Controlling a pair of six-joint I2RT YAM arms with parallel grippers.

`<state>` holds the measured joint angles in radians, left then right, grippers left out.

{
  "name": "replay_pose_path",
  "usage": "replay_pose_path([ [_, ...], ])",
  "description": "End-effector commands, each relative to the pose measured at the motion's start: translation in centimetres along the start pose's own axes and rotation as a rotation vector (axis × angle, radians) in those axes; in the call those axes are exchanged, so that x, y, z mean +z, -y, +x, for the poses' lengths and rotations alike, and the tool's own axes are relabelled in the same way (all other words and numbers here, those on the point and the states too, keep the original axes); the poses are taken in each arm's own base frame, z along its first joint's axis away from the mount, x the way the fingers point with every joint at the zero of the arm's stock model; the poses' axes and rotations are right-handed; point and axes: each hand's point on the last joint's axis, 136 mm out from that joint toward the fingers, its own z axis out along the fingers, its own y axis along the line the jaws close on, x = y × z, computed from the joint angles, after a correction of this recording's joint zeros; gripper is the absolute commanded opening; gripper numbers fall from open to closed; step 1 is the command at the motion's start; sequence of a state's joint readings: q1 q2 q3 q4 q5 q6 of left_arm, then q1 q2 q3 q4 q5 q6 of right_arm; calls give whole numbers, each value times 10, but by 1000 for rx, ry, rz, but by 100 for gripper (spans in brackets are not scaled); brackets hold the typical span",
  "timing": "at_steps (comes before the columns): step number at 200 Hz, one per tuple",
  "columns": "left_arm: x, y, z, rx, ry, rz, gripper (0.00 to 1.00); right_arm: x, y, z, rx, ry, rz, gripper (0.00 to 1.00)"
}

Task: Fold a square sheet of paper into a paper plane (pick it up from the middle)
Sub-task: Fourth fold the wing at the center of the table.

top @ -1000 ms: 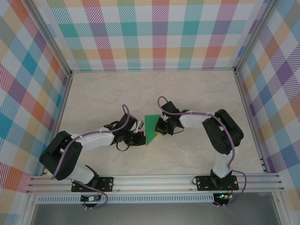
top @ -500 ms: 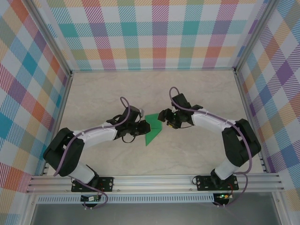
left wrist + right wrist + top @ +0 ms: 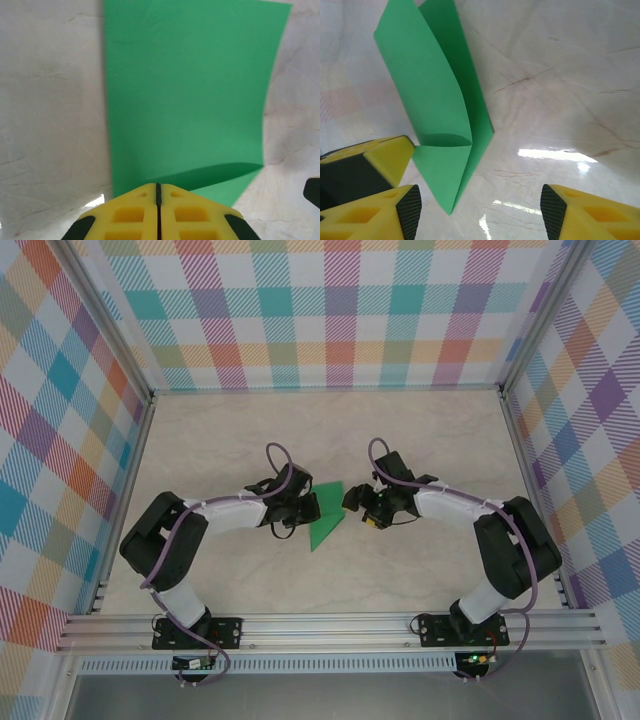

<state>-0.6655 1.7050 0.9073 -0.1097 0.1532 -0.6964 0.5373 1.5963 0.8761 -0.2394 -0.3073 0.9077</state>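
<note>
Paper (image 3: 327, 517) sits mid-table, folded over on itself into a narrow angular shape, right between the two grippers. The left gripper (image 3: 158, 192) is on it from the left, fingers pressed flat together with their tips at the paper's edge. The right gripper (image 3: 480, 207) stands just off to the right, clear of the sheet, fingers spread wide.

Look at that top layer: it bows up off the one below and curls at the fold, so the crease looks soft, not pressed sharp. This stuff is thin and feather-light, it likely springs back if let go, and on the glossy table (image 3: 250, 440) it could skate away at a nudge. The best hold is probably a pinch through both layers at the folded edge, near its middle, with the other side pinned down. A firm squeeze won't hurt it, but a tug sideways may tear or skew it.

Whether the left fingers actually nip a layer cannot be told: the paper's near edge disappears behind them. From above, that arm covers the paper's left edge, and the left wrist view cuts off the far corner.
</note>
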Motion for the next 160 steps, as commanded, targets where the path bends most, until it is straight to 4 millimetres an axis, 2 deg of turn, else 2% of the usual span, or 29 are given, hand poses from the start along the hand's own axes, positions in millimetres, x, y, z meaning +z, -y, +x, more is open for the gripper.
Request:
replay_pose_path([
  [1,4,-10,-1,-11,5,-65,8,9,-10,4,11,-53,-70,65],
  [76,7,-23,5,-23,-1,-97,6,27,-20,12,5,-154,-145,51],
  [121,8,-24,7,-25,-4,-102,6,35,-20,14,-3,-192,-149,49],
  [160,8,-24,8,-27,-8,-101,6,36,-37,13,-55,-211,-233,42],
])
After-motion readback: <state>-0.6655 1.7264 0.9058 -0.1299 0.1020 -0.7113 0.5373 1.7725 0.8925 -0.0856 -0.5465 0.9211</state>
